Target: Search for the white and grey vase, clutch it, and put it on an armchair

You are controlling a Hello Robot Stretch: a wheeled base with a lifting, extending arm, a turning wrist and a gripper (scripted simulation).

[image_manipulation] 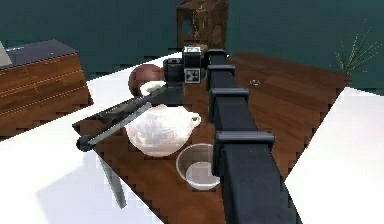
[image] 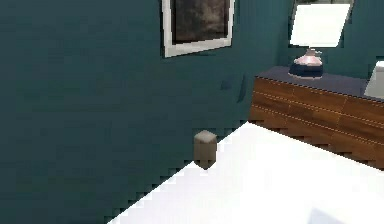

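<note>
The hand [image_manipulation: 165, 88] is out over the brown wooden table [image_manipulation: 285, 95], with a round white pot [image_manipulation: 158, 130] at its 6 o'clock; I cannot tell if it holds anything, so grabbing and carrying seem left.

Dresser [image: 320, 105]: one.
Lamp [image: 315, 40]: one, on the dresser.
Framed picture [image: 198, 25]: one, up and left of the dresser.
Small grey box [image: 205, 146]: one, low and left of the dresser.
Table [image_manipulation: 290, 90]: one, near the dresser.
White teapot [image_manipulation: 160, 130]: one.
Bowl [image_manipulation: 198, 165]: one.
Brown round thing [image_manipulation: 148, 75]: one.
Plant [image_manipulation: 357, 52]: one.
</note>
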